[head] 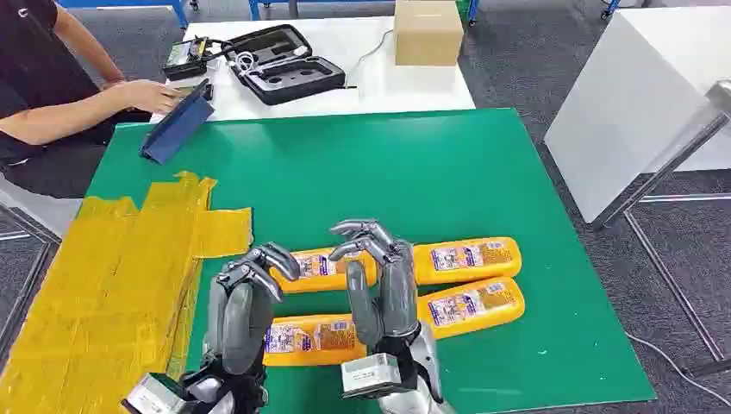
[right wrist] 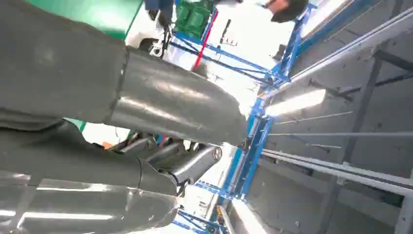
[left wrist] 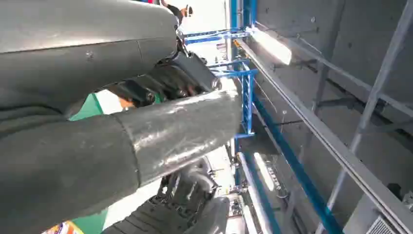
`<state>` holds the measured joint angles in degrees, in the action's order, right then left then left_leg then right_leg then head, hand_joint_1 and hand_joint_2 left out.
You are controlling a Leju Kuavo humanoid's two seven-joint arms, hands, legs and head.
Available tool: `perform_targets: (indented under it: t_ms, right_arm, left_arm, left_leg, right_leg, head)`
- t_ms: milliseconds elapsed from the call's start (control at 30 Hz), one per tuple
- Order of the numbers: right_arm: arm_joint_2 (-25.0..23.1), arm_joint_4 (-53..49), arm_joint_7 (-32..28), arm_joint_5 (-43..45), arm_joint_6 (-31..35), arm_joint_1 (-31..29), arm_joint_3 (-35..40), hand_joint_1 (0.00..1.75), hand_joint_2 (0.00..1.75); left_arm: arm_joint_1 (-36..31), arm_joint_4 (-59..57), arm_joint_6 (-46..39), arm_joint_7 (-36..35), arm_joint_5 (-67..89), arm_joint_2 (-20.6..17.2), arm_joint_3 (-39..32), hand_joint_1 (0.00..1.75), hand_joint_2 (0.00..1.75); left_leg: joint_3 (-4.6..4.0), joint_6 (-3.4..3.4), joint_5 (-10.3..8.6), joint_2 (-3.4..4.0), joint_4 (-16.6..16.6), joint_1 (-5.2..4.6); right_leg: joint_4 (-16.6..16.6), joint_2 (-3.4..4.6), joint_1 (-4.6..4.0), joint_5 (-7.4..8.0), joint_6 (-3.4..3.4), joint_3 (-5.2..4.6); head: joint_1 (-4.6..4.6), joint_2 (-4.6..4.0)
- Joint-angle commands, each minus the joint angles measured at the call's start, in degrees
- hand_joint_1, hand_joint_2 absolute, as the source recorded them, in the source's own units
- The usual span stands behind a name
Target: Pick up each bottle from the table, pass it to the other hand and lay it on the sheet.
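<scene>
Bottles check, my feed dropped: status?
Left hand and right hand raised, holding nothing. Four bottles lying on green mat; none on yellow sheet. Nothing blocking.

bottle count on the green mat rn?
4. Far-row bottle at right; near-row bottle in front of it; front bottle between the hands. Yellow piece behind the right hand is the fourth.

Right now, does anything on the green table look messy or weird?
The yellow sheet is patched from taped strips with ragged, uneven edges, and it hangs over the table's left edge. The four bottles lie flat in tidy rows; nothing is spilled. Both hands hover empty.
</scene>
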<state>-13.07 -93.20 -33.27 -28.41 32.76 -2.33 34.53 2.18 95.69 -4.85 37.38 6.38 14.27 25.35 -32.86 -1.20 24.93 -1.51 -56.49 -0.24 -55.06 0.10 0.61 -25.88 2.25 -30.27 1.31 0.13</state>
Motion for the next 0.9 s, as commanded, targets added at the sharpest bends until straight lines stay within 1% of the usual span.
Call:
perform_targets:
  t_ms: [33,67,100,133,167,200,233,267,467,500,533,567,600,633,667,800,833,867,900]
  right_arm:
    - [-2.86,2.32,-5.78,11.36,-19.98,14.02,-20.7,0.3,0.0]
    - [-2.98,2.27,-5.61,11.15,-19.95,13.9,-20.53,0.3,0.0]
    - [-3.3,1.95,-5.1,9.91,-18.87,13.78,-20.31,0.0,0.0]
    - [-3.17,1.9,-4.53,9.41,-18.77,13.68,-20.0,0.0,0.0]
    - [-3.16,1.88,-4.36,9.22,-18.66,13.62,-19.9,0.0,0.0]
    - [-3.1,1.91,-4.29,9.06,-18.55,13.53,-19.8,0.0,0.0]
    - [-3.19,2.09,-3.73,6.5,-16.01,13.48,-19.83,0.0,0.0]
    - [-2.96,2.56,-2.29,4.32,-14.89,13.32,-19.27,0.0,0.0]
    - [-3.06,2.68,-2.23,4.24,-14.85,13.32,-19.05,0.0,0.0]
    - [-2.61,3.07,-1.45,3.7,-15.05,13.19,-18.61,0.0,0.0]
    - [-1.54,4.08,1.66,0.7,-15.11,12.77,-16.95,0.0,0.0]
    - [-1.08,4.66,1.85,0.2,-15.51,12.59,-15.81,0.0,0.0]
    - [-0.48,5.39,3.17,-0.3,-16.58,12.33,-14.43,0.0,1.75]
    - [-0.11,6.35,5.12,-1.82,-16.65,11.98,-13.26,0.0,1.75]
    - [-0.25,6.63,5.24,-1.99,-16.55,11.95,-12.93,0.0,1.75]
    - [-0.35,7.07,5.32,-2.13,-16.25,11.88,-12.62,0.0,1.75]
    - [0.47,7.76,7.17,-5.19,-16.1,11.16,-11.08,0.0,1.75]
    - [0.75,8.89,8.96,-7.06,-16.6,10.47,-9.39,0.0,1.75]
    - [0.84,10.56,10.77,-9.26,-16.42,9.65,-7.71,0.0,1.75]
  left_arm:
    - [6.52,-11.06,-2.51,2.62,6.94,4.01,-22.87,0.0,0.0]
    - [6.38,-11.06,-2.51,2.62,7.01,4.18,-22.85,0.0,0.0]
    - [6.16,-11.15,-2.4,2.48,7.5,4.74,-23.05,0.0,0.0]
    - [5.95,-11.31,-2.37,2.12,7.65,5.11,-23.32,0.0,0.0]
    - [5.87,-11.42,-2.35,2.08,7.66,5.21,-23.42,0.0,0.0]
    - [5.75,-11.59,-2.36,2.05,7.68,5.29,-23.5,0.0,0.0]
    - [5.62,-11.88,-2.45,2.0,7.74,5.38,-23.75,0.0,0.0]
    - [5.58,-12.09,-2.48,1.96,7.76,5.39,-23.94,0.0,0.0]
    - [5.65,-12.2,-2.49,1.96,7.76,5.29,-24.06,0.0,0.0]
    - [5.74,-12.21,-2.33,1.95,7.75,5.36,-24.24,0.0,0.0]
    - [5.8,-12.3,-1.73,1.93,7.88,5.52,-24.73,0.0,0.0]
    - [5.78,-12.45,-1.38,1.97,8.02,5.55,-24.94,0.0,0.0]
    - [5.64,-12.69,-0.85,2.05,8.22,5.52,-25.01,0.0,0.0]
    - [5.6,-12.82,-0.64,2.07,8.37,5.6,-25.17,0.0,0.0]
    - [5.62,-12.83,-0.62,2.07,8.39,5.61,-25.2,0.0,0.0]
    - [5.65,-12.83,-0.59,2.08,8.41,5.63,-25.22,0.0,0.0]
    - [5.68,-12.64,-0.3,2.03,8.57,5.51,-25.21,0.0,0.0]
    - [5.63,-12.54,0.03,1.9,8.58,5.48,-25.44,0.0,0.0]
    - [5.54,-12.53,0.54,1.76,8.57,5.44,-25.59,0.0,0.0]
  left_leg:
    - [0.84,0.08,0.01,0.03,0.6,0.08]
    - [0.18,0.08,0.14,0.03,0.05,0.04]
    - [0.14,0.11,0.19,0.1,0.02,0.1]
    - [0.07,0.08,0.13,0.1,0.07,0.05]
    - [0.24,0.11,0.18,0.12,0.08,0.11]
    - [0.16,0.08,0.14,0.05,0.06,0.08]
    - [0.06,0.06,0.09,0.06,0.06,0.03]
    - [0.13,0.08,0.13,0.1,0.06,0.06]
    - [0.16,0.07,0.1,0.07,0.08,0.04]
    - [0.24,0.1,0.15,0.14,0.07,0.1]
    - [0.21,0.09,0.13,0.1,0.08,0.07]
    - [0.14,0.06,0.09,0.07,0.08,0.03]
    - [0.24,0.09,0.13,0.14,0.09,0.08]
    - [0.17,0.07,0.11,0.12,0.08,0.06]
    - [0.26,0.1,0.15,0.2,0.09,0.11]
    - [0.18,0.08,0.1,0.1,0.09,0.06]
    - [0.12,0.06,0.09,0.06,0.07,0.05]
    - [0.24,0.08,0.14,0.14,0.08,0.09]
    - [0.22,0.08,0.12,0.2,0.09,0.07]
  right_leg:
    - [0.72,-0.09,-0.11,0.03,-0.06,0.93]
    - [0.1,-0.01,-0.05,-0.1,-0.06,0.22]
    - [0.13,0.01,-0.12,-0.11,-0.08,0.21]
    - [0.13,0.02,-0.06,-0.07,-0.06,0.09]
    - [0.2,-0.01,-0.13,-0.1,-0.08,0.3]
    - [0.16,-0.04,-0.09,-0.08,-0.05,0.22]
    - [0.11,-0.01,-0.04,-0.05,-0.04,0.08]
    - [0.14,0.01,-0.07,-0.06,-0.05,0.16]
    - [0.13,0.0,-0.05,-0.06,-0.05,0.18]
    - [0.17,0.03,-0.11,-0.08,-0.08,0.29]
    - [0.16,0.01,-0.08,-0.07,-0.06,0.25]
    - [0.12,0.01,-0.04,-0.05,-0.04,0.16]
    - [0.18,0.05,-0.09,-0.06,-0.06,0.27]
    - [0.14,0.06,-0.06,-0.04,-0.05,0.19]
    - [0.21,0.11,-0.13,-0.04,-0.07,0.3]
    - [0.16,0.03,-0.08,-0.04,-0.05,0.22]
    - [0.12,0.02,-0.06,-0.04,-0.04,0.15]
    - [0.19,0.06,-0.11,-0.05,-0.05,0.3]
    - [0.17,0.14,-0.08,-0.03,-0.05,0.23]
  head:
    - [0.0,0.0]
    - [-0.02,0.0]
    - [0.0,0.0]
    - [0.0,0.0]
    - [0.0,0.0]
    - [-0.02,0.0]
    - [-0.02,0.0]
    - [0.0,0.0]
    - [-0.02,0.0]
    - [0.0,0.0]
    - [0.0,0.0]
    - [0.0,0.0]
    - [0.0,0.0]
    - [0.0,0.0]
    - [0.0,0.0]
    - [0.0,0.0]
    - [-0.02,0.0]
    - [-0.02,0.0]
    - [-0.02,0.0]
